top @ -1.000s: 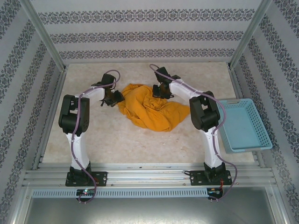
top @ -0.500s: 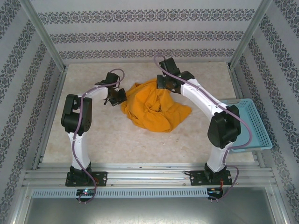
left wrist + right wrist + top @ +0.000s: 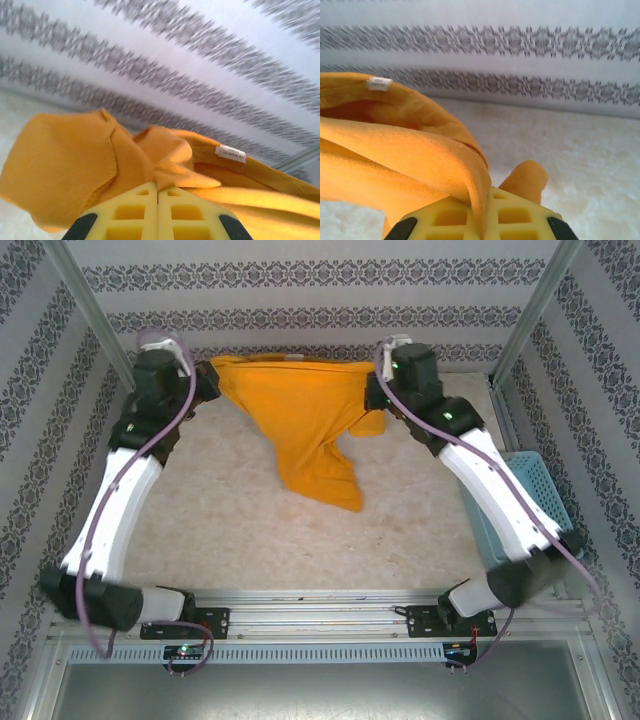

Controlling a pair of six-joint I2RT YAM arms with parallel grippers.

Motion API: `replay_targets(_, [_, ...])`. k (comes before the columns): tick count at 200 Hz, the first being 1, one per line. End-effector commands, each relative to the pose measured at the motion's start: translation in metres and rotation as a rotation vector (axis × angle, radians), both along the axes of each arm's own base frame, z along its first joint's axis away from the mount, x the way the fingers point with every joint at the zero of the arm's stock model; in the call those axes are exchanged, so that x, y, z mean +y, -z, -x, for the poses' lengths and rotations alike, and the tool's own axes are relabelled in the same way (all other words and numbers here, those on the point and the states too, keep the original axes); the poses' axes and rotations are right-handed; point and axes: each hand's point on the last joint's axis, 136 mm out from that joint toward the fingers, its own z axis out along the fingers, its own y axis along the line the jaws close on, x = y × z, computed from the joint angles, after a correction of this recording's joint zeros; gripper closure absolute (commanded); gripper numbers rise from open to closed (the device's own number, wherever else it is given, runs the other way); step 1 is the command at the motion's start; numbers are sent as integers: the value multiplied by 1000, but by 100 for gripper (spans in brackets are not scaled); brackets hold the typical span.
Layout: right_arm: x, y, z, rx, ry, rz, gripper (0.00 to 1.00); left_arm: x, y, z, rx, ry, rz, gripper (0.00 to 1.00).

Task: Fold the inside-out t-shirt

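T-shirt [image 3: 300, 430] hung spread between the two arms in the upper middle of the top view. Its top edge ran taut across the back and the rest sagged to a point near frame centre. Could not tell whether the tip touched the table [image 3: 230, 540]. Left gripper [image 3: 158, 192] was clamped on a bunched fold at upper left. Right gripper [image 3: 481, 212] was pinched tight on a thin fold at upper right, with cloth draping over its yellow pads. A small white tag [image 3: 230, 153] sat by the neckline, and a raised seam showed on the cloth.

Judged light, soft and limp, with no stiffness. It would sag, bunch and swing, and it is not fragile. A thin pinch might slip out under a hard stretch. Better holds are probably the shoulder seams or hem corners so it drops flat. The holds looked uneven, with a lump hanging beside the right gripper.

The patterned back wall [image 3: 300, 300] stood close behind both grippers and frame posts [image 3: 95, 315] stood at the upper corners, so there was little room back or outward. A light-blue basket [image 3: 545, 490] sat at the right edge beneath the right arm, a snag risk. Open table in the centre and lower frame looked best for laying the shirt down.
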Motion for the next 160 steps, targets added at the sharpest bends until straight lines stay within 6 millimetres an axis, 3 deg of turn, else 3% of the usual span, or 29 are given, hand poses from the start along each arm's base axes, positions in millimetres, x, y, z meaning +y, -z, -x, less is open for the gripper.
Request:
replay_targets(1, [-2,38,13,42,-17,8,97,-18,74,9,140,56,-97,100])
replay_targets(18, [-1,91,26,140,-20,6,97,-51,133,34,268,176,-115,100])
replay_targets(48, [-11,216,59,434,39,27,97,-91,253,90,559,334,-122,100])
replay_targets(58, [-12,249,73,532,48,30,97,-94,284,107,645,346,-110,93])
replay_targets(71, [-17,281,87,623,81,46,97,-91,308,123,726,335,-86,80])
replay_targets(87, [-21,301,98,679,105,59,96,-80,314,128,759,290,-104,63])
replay_targets(110, [-25,307,102,682,120,59,95,-73,288,110,694,251,-101,37])
replay_targets(138, [-29,306,101,668,134,70,95,-74,266,76,662,219,-103,30])
replay_targets(160, [-33,304,100,648,150,78,95,-85,269,51,679,223,-99,28])
